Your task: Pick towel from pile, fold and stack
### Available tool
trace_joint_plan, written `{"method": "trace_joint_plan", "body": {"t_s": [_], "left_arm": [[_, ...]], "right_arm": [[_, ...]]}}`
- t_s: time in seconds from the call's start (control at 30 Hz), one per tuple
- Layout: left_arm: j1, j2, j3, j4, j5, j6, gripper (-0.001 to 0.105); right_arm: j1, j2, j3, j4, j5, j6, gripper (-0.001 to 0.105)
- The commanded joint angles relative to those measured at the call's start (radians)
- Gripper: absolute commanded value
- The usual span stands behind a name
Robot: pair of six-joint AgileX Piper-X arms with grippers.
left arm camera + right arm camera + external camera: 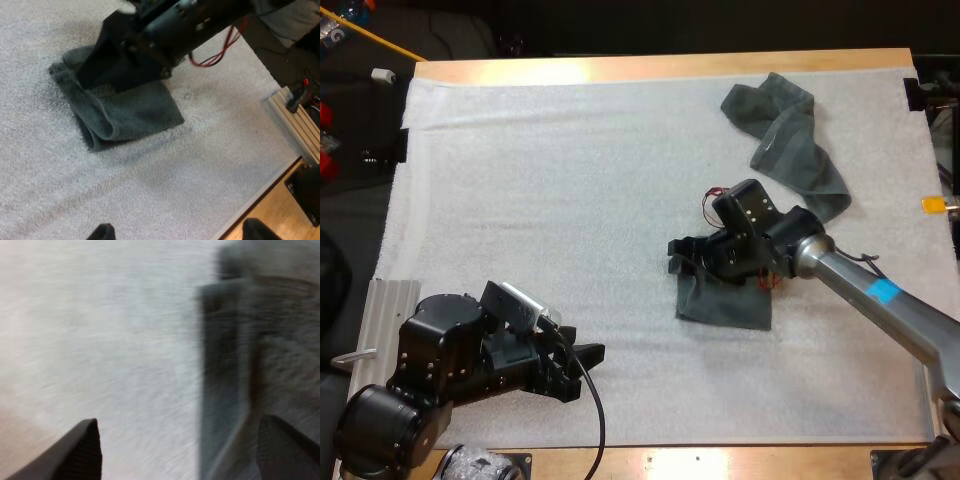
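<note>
A folded dark grey-green towel (725, 302) lies on the white mat (570, 200), right of the middle. My right gripper (677, 258) hovers low at the towel's upper left corner, open. In the right wrist view its fingers (82, 450) stand wide apart, one over bare mat and the other at the folded towel (280, 340). A crumpled towel (788, 140) lies at the far right of the mat. My left gripper (585, 356) is raised above the mat near the front left, open and holding nothing. Its fingertips (102, 232) point toward the folded towel (125, 112), where the right gripper (120, 55) is.
An aluminium rail (390, 300) lies along the mat's left edge near my left arm. The wooden table edge (720, 460) runs along the front. Another rail (295, 115) and the same wooden edge lie beyond the mat in the left wrist view.
</note>
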Motion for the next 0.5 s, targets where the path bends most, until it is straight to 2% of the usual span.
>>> {"method": "trace_joint_plan", "body": {"t_s": [0.0,0.2,0.47], "left_arm": [[-0.004,0.000,-0.005,-0.001,0.015,-0.009,0.052],[-0.004,0.000,-0.005,-0.001,0.015,-0.009,0.052],[-0.004,0.000,-0.005,-0.001,0.015,-0.009,0.052]], "right_arm": [[0.006,-0.035,-0.008,0.008,-0.013,-0.024,0.064],[0.036,-0.159,-0.008,0.073,0.030,-0.024,0.064],[0.112,-0.336,-0.008,0.237,0.170,-0.072,0.064]]}}
